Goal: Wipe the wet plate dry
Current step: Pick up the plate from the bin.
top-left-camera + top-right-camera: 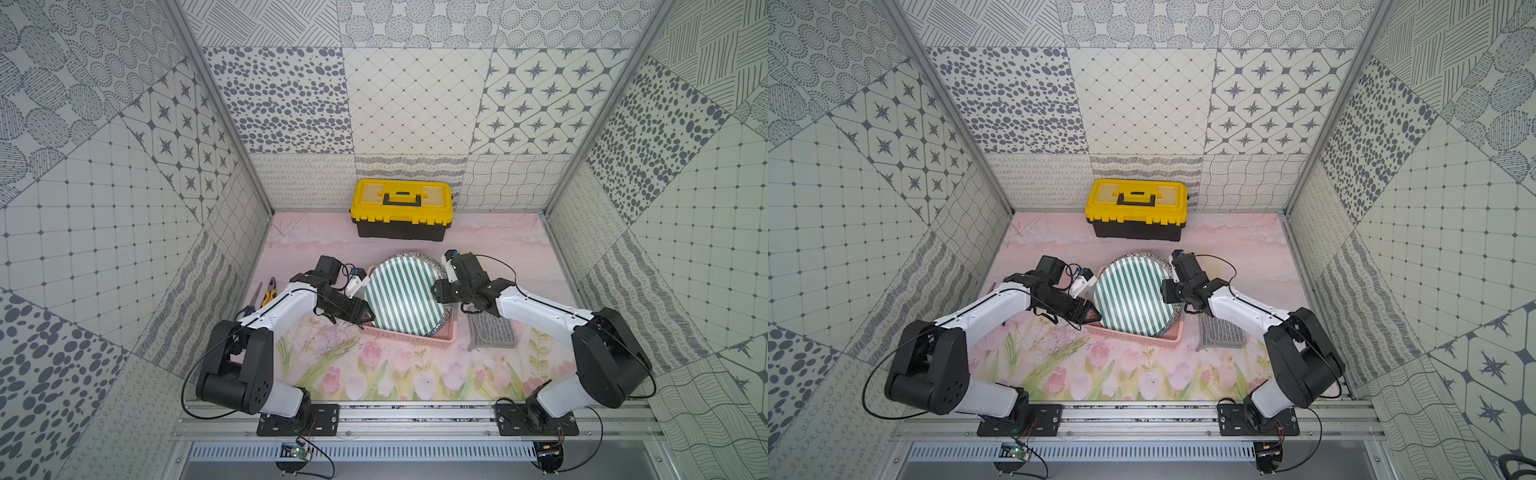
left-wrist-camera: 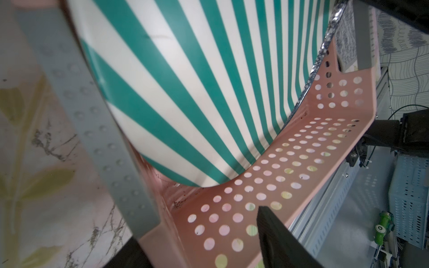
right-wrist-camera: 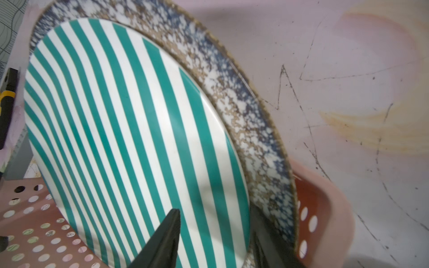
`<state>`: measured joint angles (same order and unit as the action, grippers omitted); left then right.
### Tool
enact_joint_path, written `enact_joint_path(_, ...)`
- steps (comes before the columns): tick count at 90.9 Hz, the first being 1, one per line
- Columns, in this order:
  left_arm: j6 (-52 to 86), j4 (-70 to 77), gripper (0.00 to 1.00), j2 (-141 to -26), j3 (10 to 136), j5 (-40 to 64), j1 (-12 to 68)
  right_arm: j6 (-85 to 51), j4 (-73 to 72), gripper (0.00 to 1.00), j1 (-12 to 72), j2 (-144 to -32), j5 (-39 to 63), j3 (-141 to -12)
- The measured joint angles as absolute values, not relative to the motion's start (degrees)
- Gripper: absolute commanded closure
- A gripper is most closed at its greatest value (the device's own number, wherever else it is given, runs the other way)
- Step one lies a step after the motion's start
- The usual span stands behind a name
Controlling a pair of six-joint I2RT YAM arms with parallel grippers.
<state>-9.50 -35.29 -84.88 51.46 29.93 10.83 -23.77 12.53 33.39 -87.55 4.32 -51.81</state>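
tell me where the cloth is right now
In a top view the grey cloth lies on the table right of the pink basket, under the right arm.

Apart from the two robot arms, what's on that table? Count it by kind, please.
Plates: 2, striped plate and speckled plate
Baskets: 1, pink basket
Cloths: 1, grey cloth
Toolboxes: 1, yellow toolbox
Hand tools: 2, pliers and scissors
Total: 7

A green-and-white striped plate (image 1: 1131, 297) leaned on edge in a pink perforated basket (image 1: 1138, 337), with a speckled plate (image 1: 1158, 257) behind it. The left gripper (image 1: 1093, 318) sat at its left edge and the right gripper (image 1: 1166, 291) at its right. A grey cloth (image 1: 1223, 333) lay just beside the basket, and a yellow toolbox (image 1: 1136, 205) stood at the table's (image 1: 1059, 374) back.
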Motion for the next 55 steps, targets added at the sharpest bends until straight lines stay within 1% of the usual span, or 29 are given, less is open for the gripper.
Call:
enact_joint_path(14, -9.17, -35.03, 0.34, -85.1, 51.46, 29.91, 10.87, -23.9, 10.83, 0.5, 32.18, -87.48, 7.31, -51.05)
enact_joint_path(26, -9.1, -34.94, 0.35, -85.1, 51.46, 29.8, 10.98, -24.1, 8.95, 0.51, 32.86, -87.81, 12.69, -49.65)
enact_joint_path(44, -8.97, -34.74, 0.35, -85.14, 51.46, 29.74, 11.14, -24.47, 8.12, 0.5, 33.28, -87.94, 17.28, -48.29)
enact_joint_path(55, -8.93, -34.68, 0.32, -85.14, 51.46, 29.67, 11.18, -25.02, 7.53, 0.49, 33.3, -88.42, 18.26, -48.29)
